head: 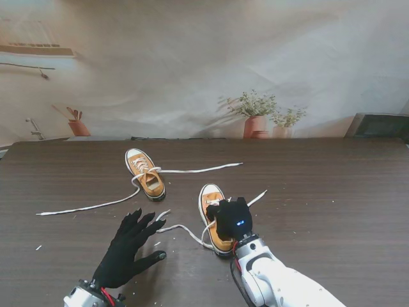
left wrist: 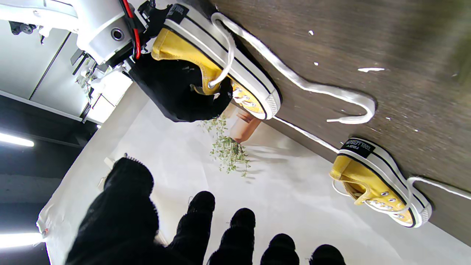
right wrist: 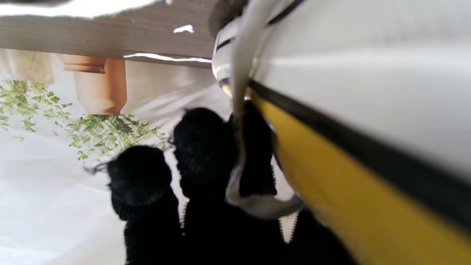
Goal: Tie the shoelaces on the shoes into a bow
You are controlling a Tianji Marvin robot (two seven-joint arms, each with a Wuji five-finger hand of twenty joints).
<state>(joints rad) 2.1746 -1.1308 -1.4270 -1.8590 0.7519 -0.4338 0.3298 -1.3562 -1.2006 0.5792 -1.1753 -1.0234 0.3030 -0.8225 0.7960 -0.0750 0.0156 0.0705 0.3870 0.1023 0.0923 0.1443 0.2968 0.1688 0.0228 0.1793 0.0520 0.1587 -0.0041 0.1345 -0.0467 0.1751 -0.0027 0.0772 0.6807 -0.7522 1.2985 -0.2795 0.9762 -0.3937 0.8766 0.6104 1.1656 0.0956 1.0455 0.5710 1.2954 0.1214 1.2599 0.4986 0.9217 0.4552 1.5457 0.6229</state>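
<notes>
Dark wooden surface (head: 332, 192): no bow is tied yet. Left hand (head: 128, 246) is spread, empty. Far yellow sneaker (head: 146, 173) lies unlaced. Near yellow sneaker's (head: 211, 198) lace (right wrist: 254, 204) is hooked by right hand (head: 233, 219) fingers (right wrist: 206, 147).

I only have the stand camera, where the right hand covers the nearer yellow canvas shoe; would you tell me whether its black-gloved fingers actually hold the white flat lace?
Observer: Yes. In the right wrist view the white flat lace runs between the fingers of the right hand and curls across them, beside the near yellow canvas shoe.
Operator: Thank you. Is the left hand free?
Observer: The left hand is open: its wrist view shows the fingers apart with nothing among them.
Operator: Is there anything on the heels?
Observer: The left wrist view shows a black heel patch with white lettering on the far yellow canvas shoe.
</notes>
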